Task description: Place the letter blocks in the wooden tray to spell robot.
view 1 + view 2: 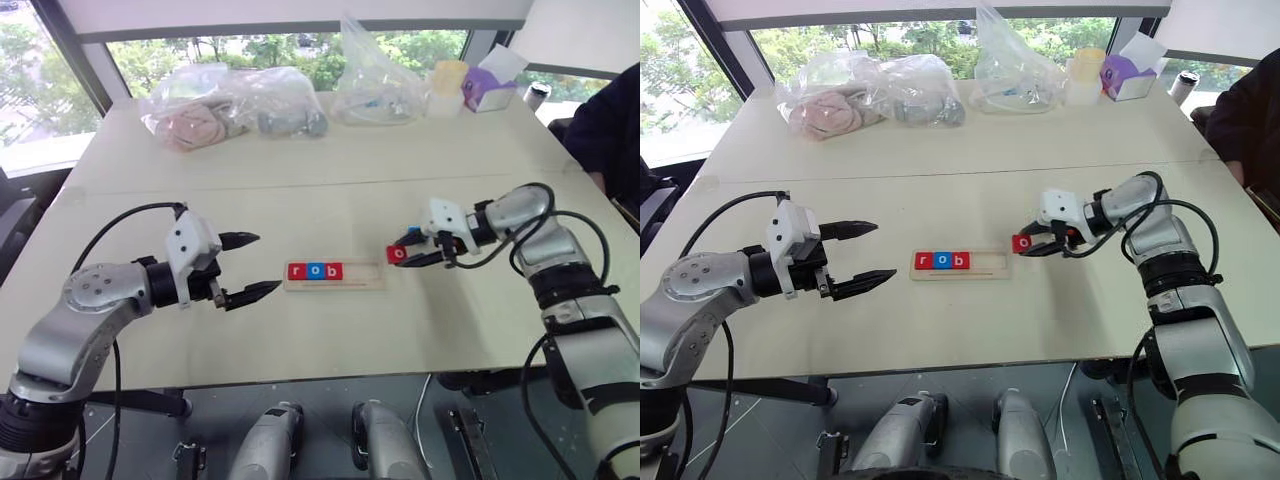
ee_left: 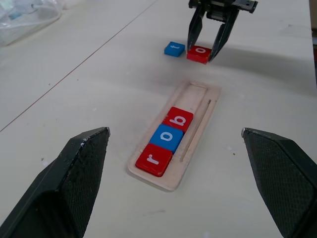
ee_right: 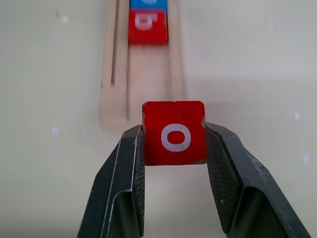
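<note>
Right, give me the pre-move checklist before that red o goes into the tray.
1. Right gripper shut on the red o block: ok.
2. r, o, b blocks seated in order in the wooden tray: ok.
3. Fourth and fifth slots free: ok.
4. Held o lined up with the tray's open end: ok.
5. Left gripper open, off the tray's r end: ok.
6. Blue t block on the table, waiting: ok.

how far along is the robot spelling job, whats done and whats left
Done: the wooden tray already holds r, o and b in a row, with its far end bare. In hand: the right gripper is shut on the red o block, just short of the tray's open end. Left: seat that o, then fetch the blue t block lying on the table. The left gripper is open, holding nothing.
</note>
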Motion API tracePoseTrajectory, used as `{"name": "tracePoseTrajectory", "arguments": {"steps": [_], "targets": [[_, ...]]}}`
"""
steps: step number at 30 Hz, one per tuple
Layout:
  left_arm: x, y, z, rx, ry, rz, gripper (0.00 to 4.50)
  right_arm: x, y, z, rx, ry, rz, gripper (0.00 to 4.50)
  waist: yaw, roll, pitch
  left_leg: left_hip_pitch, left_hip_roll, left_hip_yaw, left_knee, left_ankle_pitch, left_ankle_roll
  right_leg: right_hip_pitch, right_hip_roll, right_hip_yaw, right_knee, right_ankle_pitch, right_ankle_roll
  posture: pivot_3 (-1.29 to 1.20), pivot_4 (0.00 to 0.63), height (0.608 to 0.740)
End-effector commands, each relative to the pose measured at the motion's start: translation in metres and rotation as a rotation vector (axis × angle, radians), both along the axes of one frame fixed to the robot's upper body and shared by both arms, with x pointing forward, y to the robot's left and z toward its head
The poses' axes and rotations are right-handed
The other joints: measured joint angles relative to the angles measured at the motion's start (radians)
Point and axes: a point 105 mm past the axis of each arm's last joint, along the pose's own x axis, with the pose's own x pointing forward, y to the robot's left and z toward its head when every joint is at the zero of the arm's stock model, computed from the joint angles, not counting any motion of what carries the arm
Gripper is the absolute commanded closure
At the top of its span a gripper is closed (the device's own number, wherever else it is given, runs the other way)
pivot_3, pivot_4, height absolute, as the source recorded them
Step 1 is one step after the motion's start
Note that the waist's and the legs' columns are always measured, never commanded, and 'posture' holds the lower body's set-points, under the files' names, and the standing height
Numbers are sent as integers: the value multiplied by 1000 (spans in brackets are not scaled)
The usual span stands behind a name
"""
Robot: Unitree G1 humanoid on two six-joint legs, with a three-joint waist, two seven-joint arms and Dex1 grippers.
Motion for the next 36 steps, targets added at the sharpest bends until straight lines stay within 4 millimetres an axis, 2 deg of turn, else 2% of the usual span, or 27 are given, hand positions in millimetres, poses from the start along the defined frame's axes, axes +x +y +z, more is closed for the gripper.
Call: {"name": "tracePoseTrajectory", "arguments": {"steps": [1, 4, 10, 32, 34, 36], "targets": [[-2, -1, 13, 0, -53, -12, 0, -3, 21, 5, 22, -13, 30, 3356, 0, 0, 0, 0, 0, 0, 0, 0, 0, 0, 0, 0, 0, 0, 0, 0, 150, 729], [-4, 0, 12, 1, -50, -12, 0, -1, 31, -4, -14, -22, 25, 3356, 1, 0, 0, 0, 0, 0, 0, 0, 0, 0, 0, 0, 0, 0, 0, 0, 150, 729], [-7, 0, 12, 4, -45, -17, 0, -1, 46, -10, -28, -23, 40, 3356, -1, 0, 0, 0, 0, 1, 0, 0, 0, 0, 0, 0, 0, 0, 0, 0, 150, 729], [-8, -1, 12, 6, -46, -19, 0, -3, 57, -20, -31, -29, 50, 3356, -1, 0, 0, 0, 0, 2, 0, 0, 0, -1, 0, 1, 0, 0, 0, 0, 150, 729], [-8, -1, 12, 5, -46, -19, 0, -4, 58, -20, -31, -27, 54, 2297, -1, 0, 0, 0, 0, 2, 0, 0, 0, -1, 0, 1, 0, 0, 0, 0, 150, 729], [-8, -1, 12, 4, -45, -18, 0, -4, 59, -20, -29, -28, 56, 1441, -1, 0, 0, 0, 0, 2, 0, 0, 0, -1, 0, 1, 0, 0, 0, 0, 150, 729]]}}
